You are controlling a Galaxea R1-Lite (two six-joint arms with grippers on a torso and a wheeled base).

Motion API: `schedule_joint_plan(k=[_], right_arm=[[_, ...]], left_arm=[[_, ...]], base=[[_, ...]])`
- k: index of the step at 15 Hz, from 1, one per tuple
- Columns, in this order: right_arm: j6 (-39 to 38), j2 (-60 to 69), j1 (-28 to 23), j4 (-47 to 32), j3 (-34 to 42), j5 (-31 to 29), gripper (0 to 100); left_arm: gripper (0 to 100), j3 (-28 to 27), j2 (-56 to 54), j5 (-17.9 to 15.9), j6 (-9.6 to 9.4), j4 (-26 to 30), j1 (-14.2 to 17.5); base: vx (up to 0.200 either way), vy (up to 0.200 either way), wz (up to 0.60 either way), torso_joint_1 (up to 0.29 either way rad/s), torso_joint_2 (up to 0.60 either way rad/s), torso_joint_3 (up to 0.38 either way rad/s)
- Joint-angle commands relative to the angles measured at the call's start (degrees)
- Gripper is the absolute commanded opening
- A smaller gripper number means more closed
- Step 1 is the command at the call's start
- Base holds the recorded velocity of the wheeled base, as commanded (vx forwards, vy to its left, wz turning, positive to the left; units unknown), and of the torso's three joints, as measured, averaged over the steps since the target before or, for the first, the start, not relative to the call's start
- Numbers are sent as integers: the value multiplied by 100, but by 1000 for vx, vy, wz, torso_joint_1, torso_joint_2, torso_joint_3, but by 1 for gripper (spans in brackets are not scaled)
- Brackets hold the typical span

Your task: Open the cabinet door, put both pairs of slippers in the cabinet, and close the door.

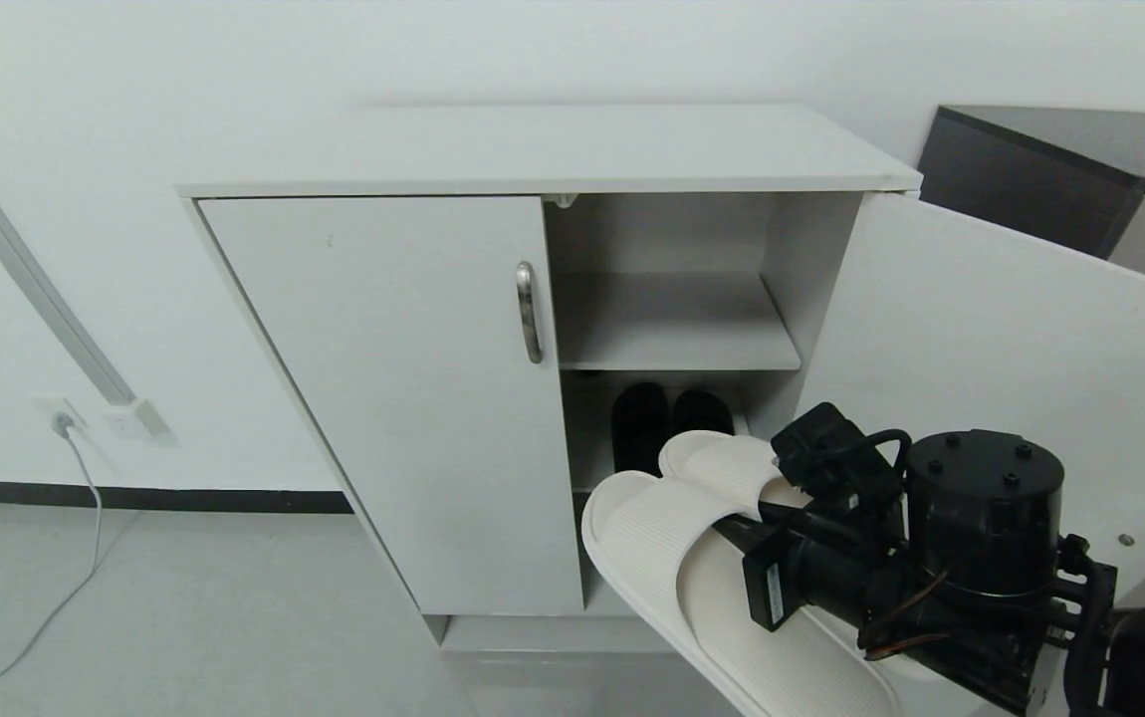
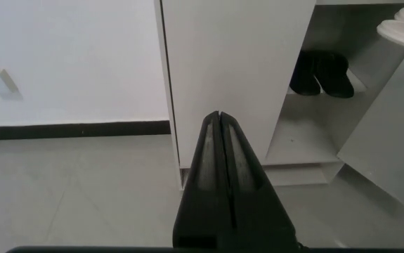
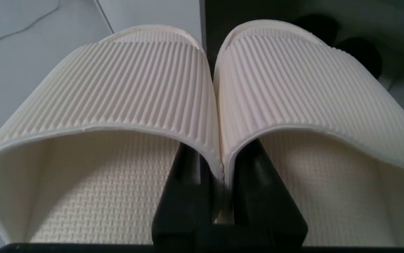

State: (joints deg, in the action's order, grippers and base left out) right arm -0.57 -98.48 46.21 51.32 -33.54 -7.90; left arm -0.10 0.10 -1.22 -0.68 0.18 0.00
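Before the cabinet (image 1: 553, 149), its right door (image 1: 981, 358) open, the right gripper (image 3: 219, 186) was clenched on the adjoining inner walls of the white slippers (image 1: 672, 538), evidently so the pair could be placed as one. Black slippers (image 1: 667, 423) sat on the lower shelf (image 2: 303, 130). The left gripper (image 2: 219, 140) was closed on nothing.

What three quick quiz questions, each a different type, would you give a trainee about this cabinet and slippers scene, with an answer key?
1. True or false: the black slippers lie on top of the cabinet.
2. The right gripper is shut on: A) the white slippers; B) the black slippers; C) nothing.
3. Which cabinet door stands open, the one on the robot's left or right?
Key: 1 false, they lie inside it, low down; 2 A; 3 the right door.
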Motion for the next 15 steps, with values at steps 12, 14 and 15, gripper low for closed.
schedule_joint_plan(k=[12,14,15], right_arm=[[5,-216,2,220,93,-1,0],[13,-251,2,317,154,25,0],[13,-330,2,405,110,-19,0]], left_arm=[[0,1,-1,-1,-2,-1,0],[0,1,-1,-1,-2,-1,0],[0,1,-1,-1,-2,-1,0]], base=[[0,0,0,-25,267,237],[0,0,0,0,0,0],[0,0,0,0,0,0]])
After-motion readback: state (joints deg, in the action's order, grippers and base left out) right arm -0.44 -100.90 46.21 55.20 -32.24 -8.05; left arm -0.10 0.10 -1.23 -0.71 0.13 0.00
